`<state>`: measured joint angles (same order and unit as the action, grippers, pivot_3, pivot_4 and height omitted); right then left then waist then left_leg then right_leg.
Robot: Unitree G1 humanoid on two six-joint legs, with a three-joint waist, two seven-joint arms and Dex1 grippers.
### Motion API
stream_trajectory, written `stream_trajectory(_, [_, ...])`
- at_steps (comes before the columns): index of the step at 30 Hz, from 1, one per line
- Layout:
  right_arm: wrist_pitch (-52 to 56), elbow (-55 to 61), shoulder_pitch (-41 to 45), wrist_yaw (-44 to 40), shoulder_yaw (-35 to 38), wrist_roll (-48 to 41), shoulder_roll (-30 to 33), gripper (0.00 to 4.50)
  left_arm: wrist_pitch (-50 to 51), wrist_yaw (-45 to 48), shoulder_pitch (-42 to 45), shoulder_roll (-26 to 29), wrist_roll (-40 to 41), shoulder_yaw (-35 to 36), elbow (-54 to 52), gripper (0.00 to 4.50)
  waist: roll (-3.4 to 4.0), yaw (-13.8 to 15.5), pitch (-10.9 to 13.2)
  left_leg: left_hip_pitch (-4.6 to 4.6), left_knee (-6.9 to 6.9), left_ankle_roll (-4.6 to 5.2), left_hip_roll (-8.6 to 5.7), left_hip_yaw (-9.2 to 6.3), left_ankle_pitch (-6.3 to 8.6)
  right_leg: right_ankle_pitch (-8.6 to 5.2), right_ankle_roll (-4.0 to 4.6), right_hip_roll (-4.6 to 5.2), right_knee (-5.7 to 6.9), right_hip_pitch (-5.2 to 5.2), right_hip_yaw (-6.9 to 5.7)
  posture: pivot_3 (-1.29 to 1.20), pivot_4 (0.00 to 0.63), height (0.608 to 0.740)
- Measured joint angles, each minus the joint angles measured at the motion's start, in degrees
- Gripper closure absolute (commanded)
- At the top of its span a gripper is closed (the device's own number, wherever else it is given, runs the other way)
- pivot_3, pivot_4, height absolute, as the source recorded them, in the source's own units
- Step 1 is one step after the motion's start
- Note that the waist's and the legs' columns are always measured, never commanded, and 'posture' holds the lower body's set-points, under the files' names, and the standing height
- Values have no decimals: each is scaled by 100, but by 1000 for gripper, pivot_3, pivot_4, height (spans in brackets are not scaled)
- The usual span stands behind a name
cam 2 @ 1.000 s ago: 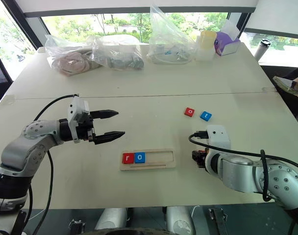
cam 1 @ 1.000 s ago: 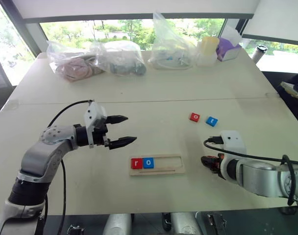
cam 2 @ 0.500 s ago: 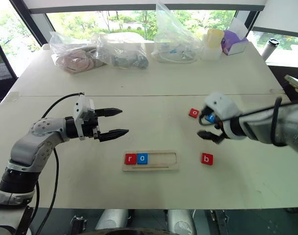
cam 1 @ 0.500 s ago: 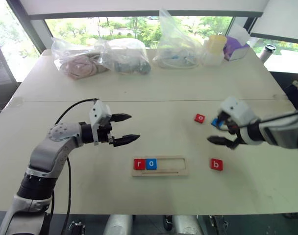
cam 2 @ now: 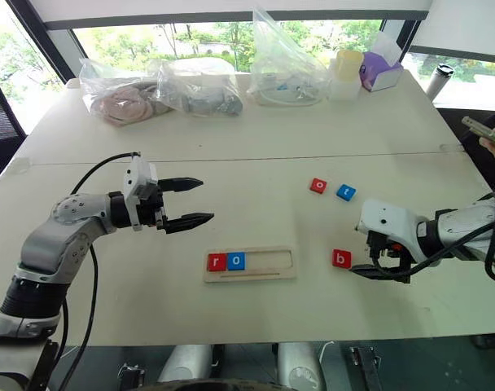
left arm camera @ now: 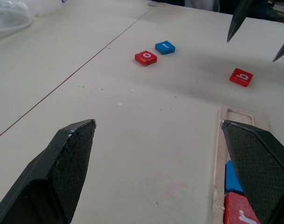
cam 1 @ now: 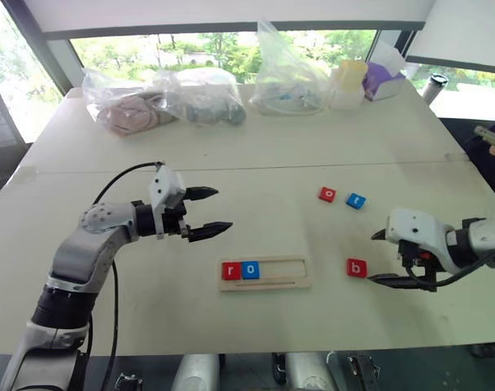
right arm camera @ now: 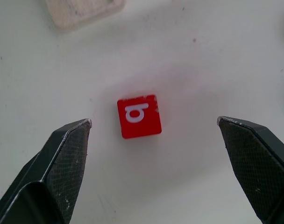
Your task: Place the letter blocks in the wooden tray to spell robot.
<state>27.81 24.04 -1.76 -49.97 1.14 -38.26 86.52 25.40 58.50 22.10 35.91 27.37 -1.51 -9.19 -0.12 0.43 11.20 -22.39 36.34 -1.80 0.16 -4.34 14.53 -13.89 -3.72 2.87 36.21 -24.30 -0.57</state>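
Blocks r and o (cam 1: pixel 239 270) are sitting in the tray (cam 1: pixel 290 283); right gripper (right arm camera: pixel 153 135), jaws spread, is nearing the b block (right arm camera: pixel 138 116) for pickup; left gripper (cam 1: pixel 212 213), jaws spread, is waiting.

Scene brightly lit by daylight from windows (cam 1: pixel 207 49) behind the table (cam 1: pixel 256 147), panes overexposed at the far left, soft shadows cast toward the camera, mild glare noted on plastic bags (cam 1: pixel 162 98), wrist views slightly softened near the fingers.

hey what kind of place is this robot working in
Probably an office or lab room, not a home: two plain white tables pushed together by big windows with trees outside, and plastic bags of supplies and a tissue box along the far edge.
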Motion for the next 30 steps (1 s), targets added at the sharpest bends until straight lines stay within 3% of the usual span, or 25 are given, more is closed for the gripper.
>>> stream_trajectory(8, [0, 136, -414, 112, 103, 913, -892, 34, 4, 0, 3, -2, -39, 3, 0, 0, -2, 20, 0, 0, 4, 0, -1, 18, 0, 29, -6, -2, 0, -2, 19, 0, 150, 740])
stream_trajectory(23, [274, -276, -62, -123, -194, 1731, -1917, 34, 71, 287, -173, 259, 59, 17, -218, 0, -3, -3, 0, 2, 13, 0, 0, 20, 0, 34, -11, -7, 4, -1, 25, 0, 150, 740])
stream_trajectory(26, [316, -291, 30, -199, -236, 1806, -2012, 796, 85, 407, -223, 353, 123, 23, -303, 0, -3, -3, 0, 2, 18, 0, 1, 20, 0, 36, -9, -8, 5, -1, 25, 0, 150, 740])
stream_trajectory(30, [318, -282, 49, -320, -265, 1861, -2044, 2904, 201, 680, -369, 647, 335, 80, -496, 0, -2, -19, 0, 2, 22, 0, 4, 25, 0, 36, -5, -10, 7, 0, 29, 0, 150, 740])
